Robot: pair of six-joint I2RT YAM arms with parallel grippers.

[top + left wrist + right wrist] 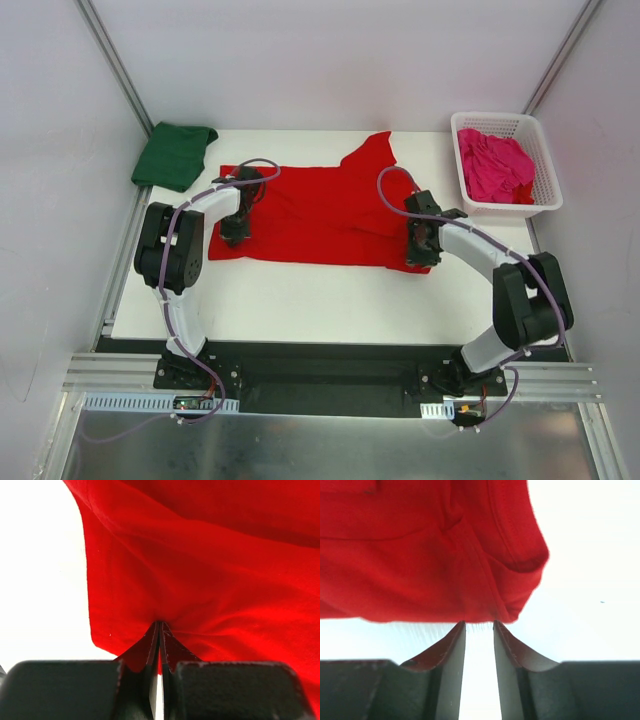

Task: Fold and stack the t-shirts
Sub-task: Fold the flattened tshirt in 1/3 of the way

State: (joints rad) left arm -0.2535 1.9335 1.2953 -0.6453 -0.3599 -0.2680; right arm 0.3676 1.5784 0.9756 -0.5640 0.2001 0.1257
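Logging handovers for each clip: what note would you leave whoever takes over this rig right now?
Left end effector: shut on the red shirt.
Right end effector: open, tips just short of its hem.
Red shirt spread on the table; green shirt at far left corner; pink shirt crumpled in basket.
Done: green looks folded. Left: fold red and pink, stack all.

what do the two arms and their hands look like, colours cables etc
Both the left arm and right arm have white rounded links with black joints and a lilac cable looping alongside. The left hand and right hand are black, fingers tapering to thin wedge tips.
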